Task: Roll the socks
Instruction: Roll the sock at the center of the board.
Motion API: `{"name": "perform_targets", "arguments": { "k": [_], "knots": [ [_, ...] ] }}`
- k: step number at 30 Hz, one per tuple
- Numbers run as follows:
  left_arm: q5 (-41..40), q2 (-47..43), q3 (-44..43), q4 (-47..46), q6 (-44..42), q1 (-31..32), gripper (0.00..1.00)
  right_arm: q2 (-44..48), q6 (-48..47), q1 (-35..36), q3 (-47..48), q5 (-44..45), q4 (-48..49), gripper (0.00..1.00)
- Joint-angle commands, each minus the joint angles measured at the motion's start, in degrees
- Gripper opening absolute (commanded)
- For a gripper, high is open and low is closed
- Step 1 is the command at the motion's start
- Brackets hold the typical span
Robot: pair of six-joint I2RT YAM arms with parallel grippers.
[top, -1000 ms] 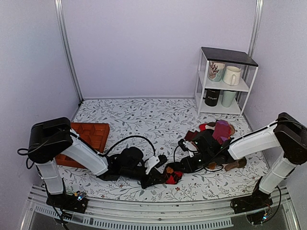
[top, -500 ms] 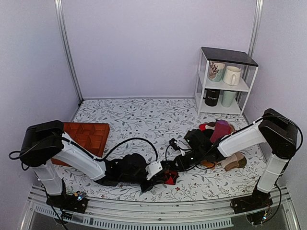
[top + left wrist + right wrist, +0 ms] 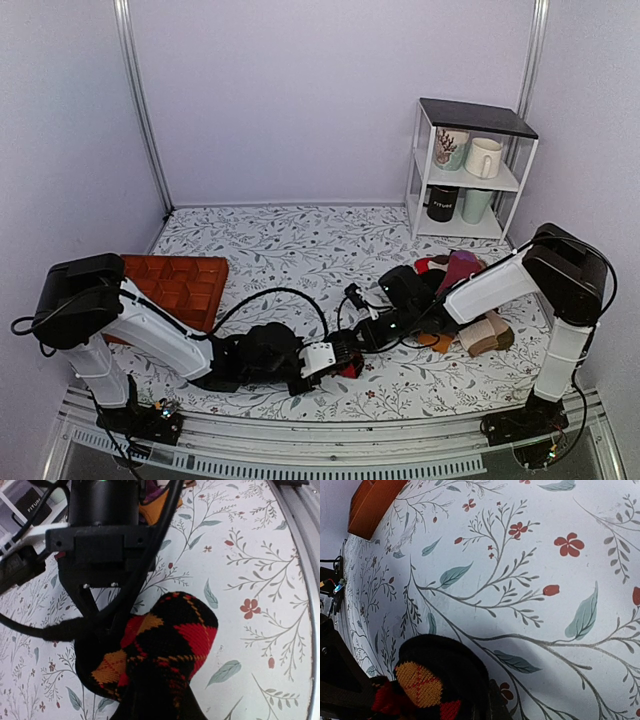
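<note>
Left wrist: L hand (image 3: 338, 366) grips argyle socks (image 3: 165, 645), R hand (image 3: 100, 617) shut, touching them; mug (image 3: 22, 502) reads approx "FUTURE".

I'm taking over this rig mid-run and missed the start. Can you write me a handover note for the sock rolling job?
Left gripper: appears closed on the near end of the argyle socks; its fingers are hidden under the fabric.
Right gripper: shut, tips down at the bundle's edge; whether it pinches fabric can't be told.
Socks: bunched in a rounded bundle on the floral table, front centre, between both arms.
Done: socks gathered and partly rolled.
Left: tighten and finish the roll, then let go.
</note>
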State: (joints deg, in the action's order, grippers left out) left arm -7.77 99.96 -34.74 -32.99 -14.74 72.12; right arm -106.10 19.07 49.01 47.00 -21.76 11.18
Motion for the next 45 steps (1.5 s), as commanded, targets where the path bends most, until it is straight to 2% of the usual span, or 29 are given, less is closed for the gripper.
{"name": "perform_targets", "arguments": {
  "k": [1, 7, 12, 20, 26, 34, 41, 45],
  "knots": [
    [2.28, -1.28, 0.41, -5.01, -4.78, 1.18, 0.0, -5.41, -1.72, -1.12, -0.52, 2.81, -7.48, 0.0],
    [9.65, 2.26, -2.47, 2.55, 0.01, 1.25, 0.0, -7.0, -3.28, -2.91, 1.41, 1.53, -8.02, 0.0],
    [11.17, 7.87, -4.67, 11.42, 10.88, 1.07, 0.0, -7.27, -4.1, -3.61, 1.99, 1.28, -8.1, 0.01],
    [22.91, 16.08, -7.02, 24.63, 25.91, -1.52, 0.0, -6.81, -4.65, -4.1, 2.03, 0.89, -8.1, 0.01],
    [29.42, 13.65, 0.23, 21.52, 36.7, -2.11, 0.0, -5.9, -4.59, -5.41, 1.35, 1.81, -8.3, 0.01],
    [30.35, 8.07, 2.61, 21.98, 39.12, -1.12, 0.0, -4.91, -3.82, -7.75, 0.34, 3.95, -7.84, 0.01],
    [33.19, 15.58, -0.01, 21.2, 37.08, -1.4, 0.0, -3.32, -5.34, -7.97, -0.14, 1.01, -7.31, 0.02],
    [33.85, 17.62, -0.97, 22.29, 38.53, -2.29, 0.0, 1.9, -7.6, -7.94, -2.87, -1.3, -5.87, 0.12]
  ]
}}
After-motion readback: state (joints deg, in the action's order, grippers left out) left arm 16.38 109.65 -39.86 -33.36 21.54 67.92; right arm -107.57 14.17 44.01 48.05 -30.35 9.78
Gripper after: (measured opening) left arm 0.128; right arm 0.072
